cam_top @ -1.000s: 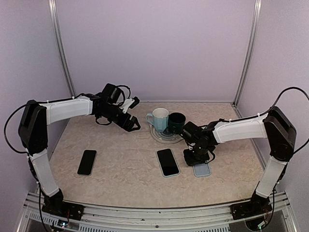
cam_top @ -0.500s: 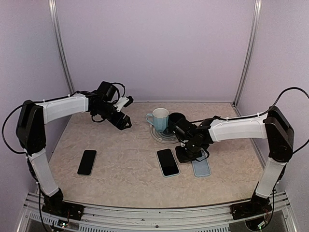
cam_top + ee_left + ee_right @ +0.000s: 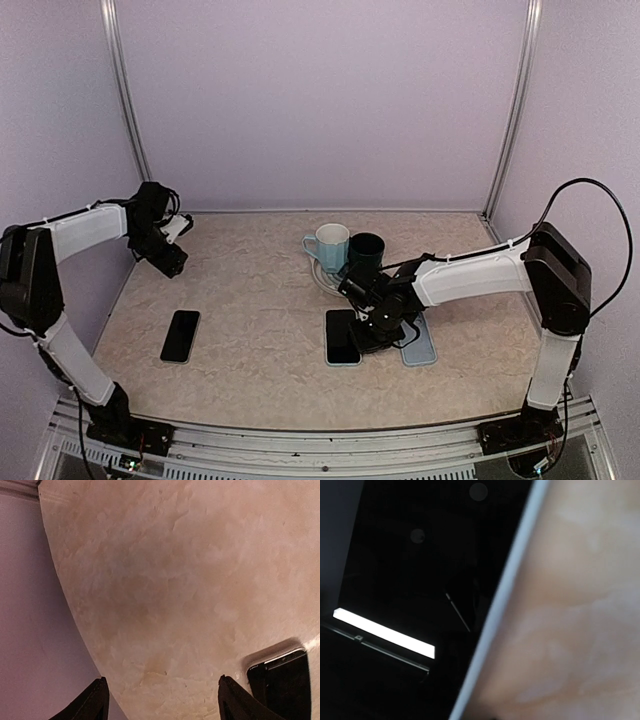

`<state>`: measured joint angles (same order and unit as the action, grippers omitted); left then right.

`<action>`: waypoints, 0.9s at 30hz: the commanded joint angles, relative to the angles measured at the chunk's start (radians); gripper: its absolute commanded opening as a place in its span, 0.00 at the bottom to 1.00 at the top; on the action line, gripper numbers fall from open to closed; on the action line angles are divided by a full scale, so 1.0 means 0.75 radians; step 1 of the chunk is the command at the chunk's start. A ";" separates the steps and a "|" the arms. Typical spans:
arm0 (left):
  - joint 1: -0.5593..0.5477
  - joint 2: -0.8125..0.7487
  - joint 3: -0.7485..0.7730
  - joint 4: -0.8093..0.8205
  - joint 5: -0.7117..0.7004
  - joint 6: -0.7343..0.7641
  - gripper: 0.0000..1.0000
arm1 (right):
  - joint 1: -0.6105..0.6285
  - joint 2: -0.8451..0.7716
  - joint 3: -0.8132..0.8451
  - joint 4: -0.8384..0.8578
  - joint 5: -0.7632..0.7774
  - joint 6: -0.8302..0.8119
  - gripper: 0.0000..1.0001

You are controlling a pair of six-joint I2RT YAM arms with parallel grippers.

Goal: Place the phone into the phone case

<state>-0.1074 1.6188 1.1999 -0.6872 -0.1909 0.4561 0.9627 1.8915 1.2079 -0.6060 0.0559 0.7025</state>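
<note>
Glossy black phone (image 3: pixel 340 345) beneath right tool (image 3: pixel 374 322), state unclear; left tool (image 3: pixel 162 681) apart.

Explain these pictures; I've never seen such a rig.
Two robot arms stand at a table's near edge, each ending in a two-finger tool. One picture looks down from above and behind them; the other two come from wrist cameras. On the table lie a left phone, a middle phone, a blue case, and a pale mug and a dark mug on a plate. The left tool is open and empty. The right tool hangs low over the middle phone, whose screen fills about the left half of its camera's view; its grip is hidden.
</note>
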 commanded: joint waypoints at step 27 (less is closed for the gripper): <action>-0.386 -0.057 -0.487 -0.097 0.331 0.220 0.53 | 0.062 -0.015 0.205 -0.085 0.160 0.014 0.39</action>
<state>-0.3225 1.5143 0.7849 -0.7547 -0.0681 0.6334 0.9966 1.8866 1.3403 -0.6891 0.1711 0.7071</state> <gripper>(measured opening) 0.528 0.386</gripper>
